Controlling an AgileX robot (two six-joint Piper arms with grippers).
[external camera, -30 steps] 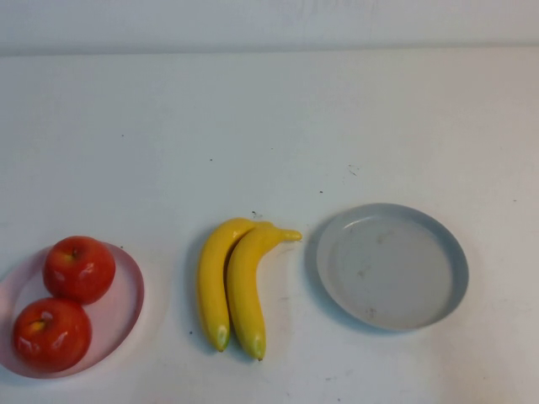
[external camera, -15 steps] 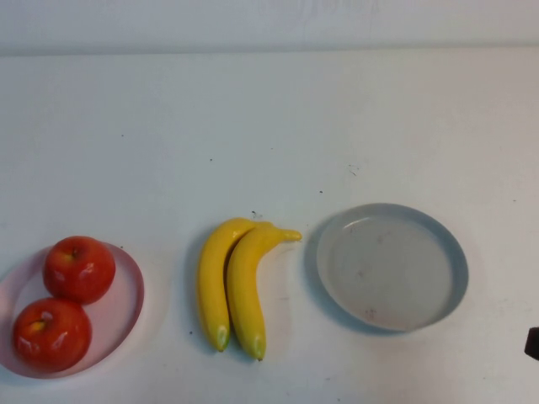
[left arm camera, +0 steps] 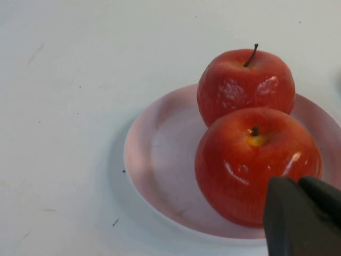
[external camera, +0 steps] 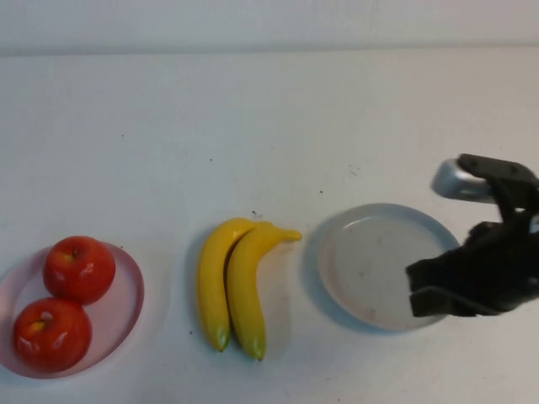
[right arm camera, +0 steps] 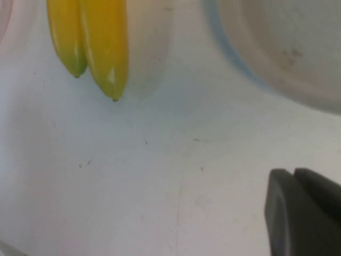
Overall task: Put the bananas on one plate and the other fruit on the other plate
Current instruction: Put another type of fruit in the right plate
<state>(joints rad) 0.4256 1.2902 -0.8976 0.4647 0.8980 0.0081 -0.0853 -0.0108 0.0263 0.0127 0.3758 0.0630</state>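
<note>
Now right gripper point(external camera: 421, 290) hangs empty over grey plate point(external camera: 370, 269); left gripper point(left arm camera: 301, 216) beside apples point(left arm camera: 250, 138)

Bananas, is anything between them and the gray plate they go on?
Nothing visible. The bananas lie beside the gray plate with only bare table between. The right gripper hovers over the plate's right edge; the left gripper sits by the apples.

two apples: one point(external camera: 79, 268) further back and one point(external camera: 51, 333) nearer the camera. two bananas: one point(external camera: 214, 279) on the left, one point(external camera: 249, 286) on the right. two plates: a pink plate point(external camera: 126, 303) and a grey plate point(external camera: 370, 265). two grippers: the right gripper point(external camera: 438, 290) over the grey plate's edge, the left gripper point(left arm camera: 301, 218) by the apples.
</note>
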